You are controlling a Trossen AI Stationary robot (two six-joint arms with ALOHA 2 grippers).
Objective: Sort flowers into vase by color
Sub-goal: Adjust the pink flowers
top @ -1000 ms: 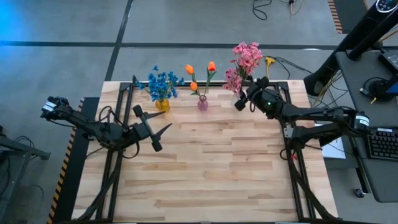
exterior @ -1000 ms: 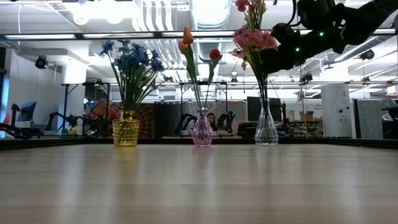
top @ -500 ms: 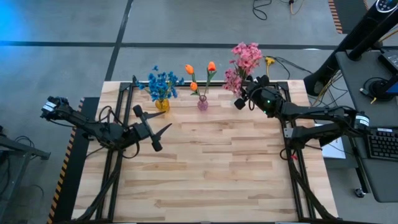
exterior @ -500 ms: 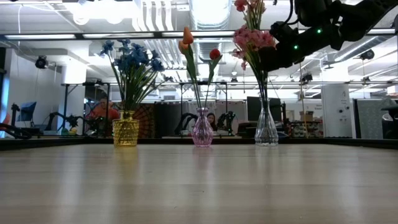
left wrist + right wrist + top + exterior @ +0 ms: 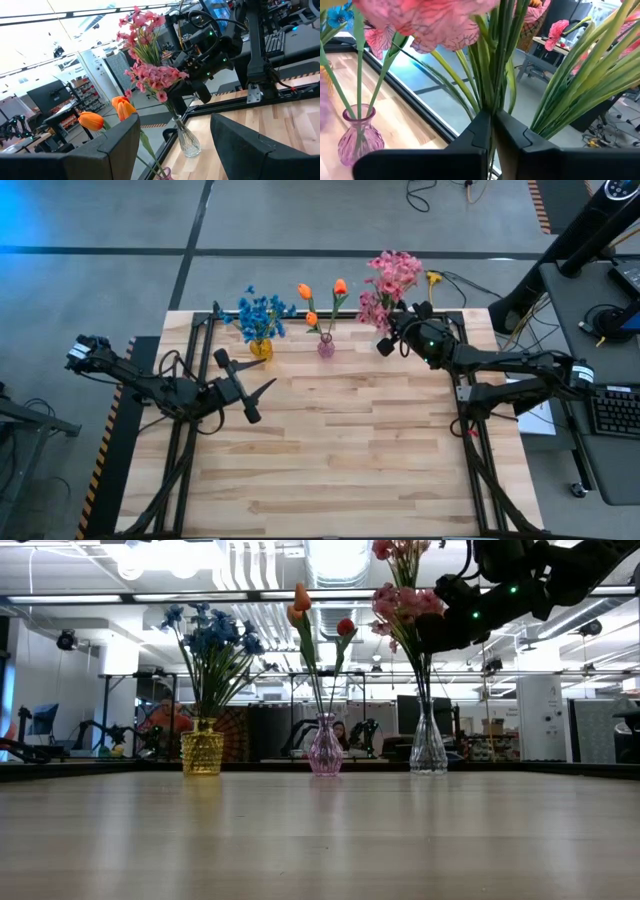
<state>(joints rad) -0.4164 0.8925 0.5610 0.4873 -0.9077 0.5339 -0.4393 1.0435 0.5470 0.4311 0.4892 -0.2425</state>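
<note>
Low view: pink flowers [image 5: 405, 602] stand upright, blooms up.

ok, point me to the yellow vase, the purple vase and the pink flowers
yellow vase [image 5: 202, 748]: low view, on its textured body.
purple vase [image 5: 325, 752]: low view, on its rounded belly.
pink flowers [image 5: 392, 275]: high view, on the upper blossom cluster.

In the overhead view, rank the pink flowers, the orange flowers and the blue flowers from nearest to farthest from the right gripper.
1. pink flowers, right beside the right gripper
2. orange flowers, middle of the row
3. blue flowers, at the row's left end
</note>
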